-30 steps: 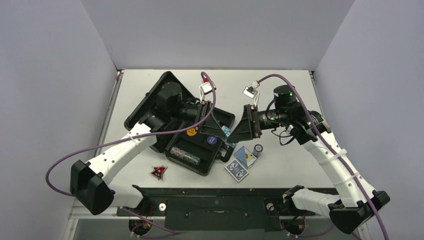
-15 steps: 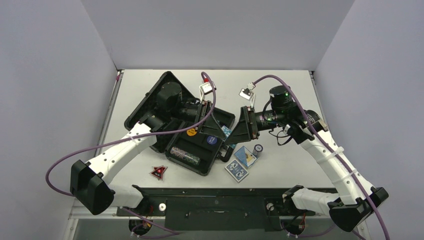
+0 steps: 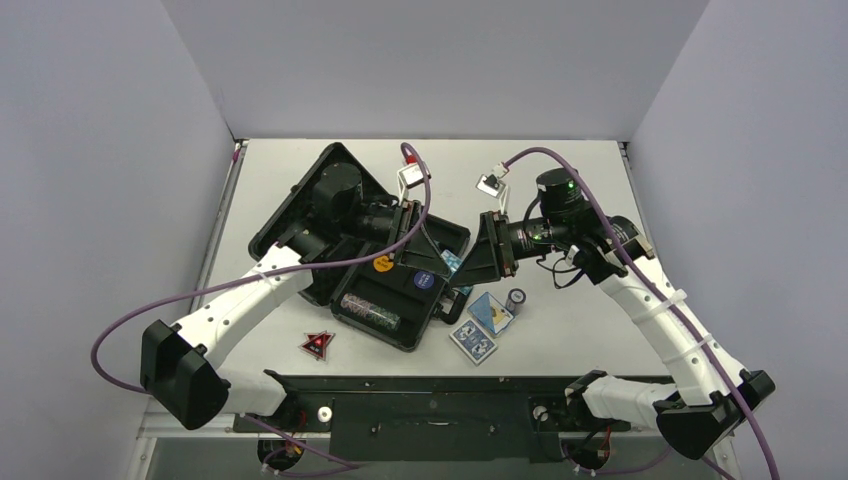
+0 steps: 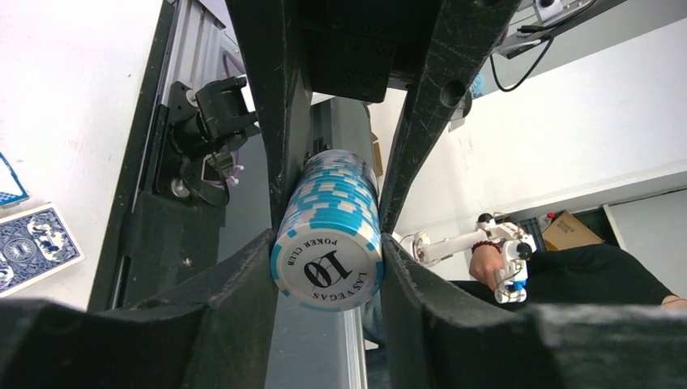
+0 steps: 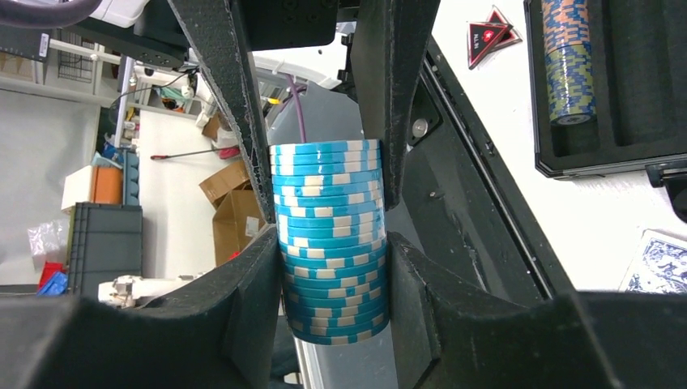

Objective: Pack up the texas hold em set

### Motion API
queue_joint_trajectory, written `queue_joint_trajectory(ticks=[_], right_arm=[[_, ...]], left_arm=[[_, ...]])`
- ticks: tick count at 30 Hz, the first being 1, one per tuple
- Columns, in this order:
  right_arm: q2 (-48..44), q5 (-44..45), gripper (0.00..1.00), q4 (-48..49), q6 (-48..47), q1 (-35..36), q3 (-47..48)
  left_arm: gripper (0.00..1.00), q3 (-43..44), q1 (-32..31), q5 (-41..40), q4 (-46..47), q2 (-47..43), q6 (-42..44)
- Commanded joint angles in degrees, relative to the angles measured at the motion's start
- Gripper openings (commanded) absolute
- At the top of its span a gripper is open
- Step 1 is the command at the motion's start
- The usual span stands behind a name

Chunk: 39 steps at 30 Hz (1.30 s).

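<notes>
White table (image 3: 560,170), open case (image 3: 425,312) left of centre. Blue chip roll (image 5: 332,203) is held aloft beside it, clamped by both left gripper (image 4: 328,243) and right gripper (image 5: 334,239). Risk: the stack shears apart if they pull unevenly.

Left hand (image 4: 328,243) and right hand (image 5: 332,247) clamped.
</notes>
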Motion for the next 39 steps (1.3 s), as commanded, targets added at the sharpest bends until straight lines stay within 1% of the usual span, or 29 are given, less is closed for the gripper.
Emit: queue_joint_trajectory(ticks=[1, 2, 3, 4, 5, 6, 7, 9, 12, 13, 14, 15, 16, 17, 18, 19, 20, 21, 22, 23, 26, 29, 34, 37, 39], right_arm=[[0.18, 1.99, 0.00, 0.12, -1.26, 0.42, 3.16], [0.20, 2.05, 0.00, 0.00, -1.44, 0.42, 3.40], [0.16, 2.26, 0.00, -0.38, -1.84, 0.42, 3.52], [0.19, 2.35, 0.00, -0.60, -2.09, 0.42, 3.86], [0.18, 2.71, 0.00, -0.99, -2.60, 0.42, 3.98], [0.20, 3.11, 0.00, -1.17, -3.01, 0.46, 4.24], [0.25, 3.35, 0.00, -1.64, -3.28, 0.45, 4.34], [0.58, 4.65, 0.00, -2.98, -4.90, 0.42, 4.92], [1.19, 9.80, 0.00, -6.14, -8.68, 0.42, 6.69], [1.58, 11.40, 0.00, -7.80, -9.50, 0.42, 7.36], [1.82, 15.76, 0.00, -9.51, -11.37, 0.53, 7.66], [2.55, 18.24, 0.00, -10.31, -12.21, 0.65, 8.34], [3.32, 24.26, 0.00, -12.01, -14.14, 1.00, 8.59], [3.79, 27.42, 0.00, -12.70, -15.04, 1.19, 9.04], [4.78, 33.06, 0.00, -13.81, -17.02, 1.69, 9.20], [5.22, 38.36, 0.00, -14.13, -18.94, 1.89, 9.46], [5.95, 40.62, 0.00, -14.32, -19.91, 2.15, 9.45], [6.16, 44.16, 0.00, -13.27, -21.44, 2.30, 9.15], [6.42, 45.58, 0.00, -12.50, -22.21, 2.37, 8.99], [6.39, 47.68, 0.00, -10.20, -23.47, 2.42, 8.59], [5.82, 50.78, 0.00, -4.33, -25.36, 2.48, 6.91], [6.01, 53.11, 0.00, 1.54, -28.66, 2.48, 5.84], [10.24, 52.45, 0.00, 2.42, -34.89, 2.40, 8.09], [13.00, 50.62, 0.00, 2.43, -38.00, 2.35, 9.13], [14.66, 49.96, 0.00, 2.37, -39.88, 2.35, 10.06]], left_arm=[[0.46, 3.56, 1.22, -1.00, -0.77, -1.49, 2.80], [0.58, 3.53, 1.85, -1.18, -1.91, -2.00, 3.26], [0.63, 3.46, 2.21, -1.43, -2.34, -2.23, 4.00], [0.71, 3.20, 3.18, -1.53, -3.09, -2.76, 4.12], [0.75, 3.07, 3.66, -1.70, -3.24, -3.05, 4.21], [0.82, 2.66, 4.51, -1.84, -3.36, -3.60, 4.32], [0.85, 2.49, 5.27, -2.45, -3.39, -4.13, 4.61], [0.97, 1.96, 6.02, -3.46, -5.41, -4.82, 5.15], [0.97, 1.89, 7.45, -5.96, -9.36, -6.04, 7.40], [0.96, 1.93, 8.46, -7.40, -12.10, -6.74, 8.97], [0.96, 1.94, 8.98, -8.34, -13.90, -7.15, 10.08], [0.96, 2.21, 9.88, -10.89, -17.93, -7.94, 12.87], [0.96, 2.35, 10.13, -13.73, -20.33, -8.32, 16.13], [0.96, 2.75, 10.43, -15.28, -25.01, -9.09, 17.70], [0.96, 2.98, 10.53, -19.11, -29.46, -9.81, 20.81], [0.96, 3.26, 10.54, -20.83, -31.54, -10.22, 22.24], [0.96, 3.36, 10.56, -24.25, -34.89, -11.13, 24.92], [0.96, 3.31, 10.56, -25.91, -36.41, -11.67, 26.01], [0.96, 3.21, 10.56, -29.61, -38.85, -12.87, 27.79], [0.96, 2.96, 10.56, -31.35, -39.85, -13.51, 28.54], [0.96, 1.71, 10.56, -39.17, -42.96, -16.77, 30.48], [0.96, -0.89, 10.55, -44.15, -43.89, -19.66, 30.77], [0.97, -4.11, 10.52, -54.46, -45.08, -26.15, 30.36], [0.96, -2.89, 10.56, -60.59, -47.45, -29.53, 30.98], [0.96, -0.47, 10.56, -64.54, -49.06, -30.21, 31.26]])
